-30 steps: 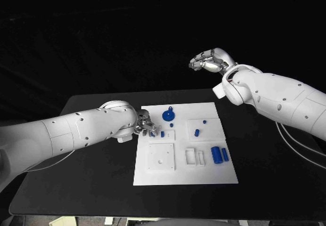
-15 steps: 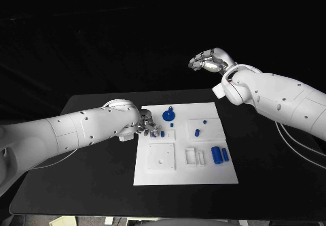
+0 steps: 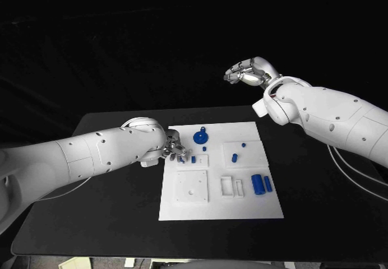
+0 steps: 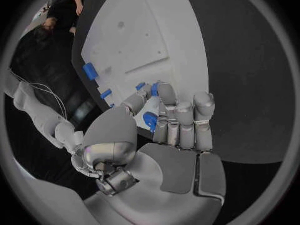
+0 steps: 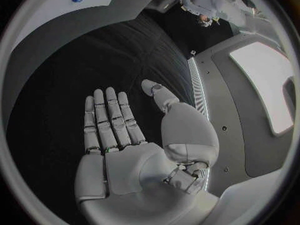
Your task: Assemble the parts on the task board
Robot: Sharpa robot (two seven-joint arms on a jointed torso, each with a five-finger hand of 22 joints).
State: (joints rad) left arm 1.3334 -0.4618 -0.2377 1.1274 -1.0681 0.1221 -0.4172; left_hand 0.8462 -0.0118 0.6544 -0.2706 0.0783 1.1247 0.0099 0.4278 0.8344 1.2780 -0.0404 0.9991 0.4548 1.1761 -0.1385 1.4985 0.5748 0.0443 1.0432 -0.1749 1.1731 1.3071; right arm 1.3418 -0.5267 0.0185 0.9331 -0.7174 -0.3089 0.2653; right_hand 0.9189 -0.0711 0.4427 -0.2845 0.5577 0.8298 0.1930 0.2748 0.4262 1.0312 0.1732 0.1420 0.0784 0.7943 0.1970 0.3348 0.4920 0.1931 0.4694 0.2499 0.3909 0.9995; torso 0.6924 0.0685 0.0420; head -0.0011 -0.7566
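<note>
Since a second ago your left arm has barely moved at the task board (image 3: 243,207); little differs. Your left hand (image 3: 173,151) rests at the board's left edge, fingers curled around a small blue part (image 4: 150,121) just beside its socket. Your right hand (image 3: 247,71) hangs well apart beyond the table, fingers spread, holding nothing. Further blue parts (image 3: 259,184) lie across the board.
</note>
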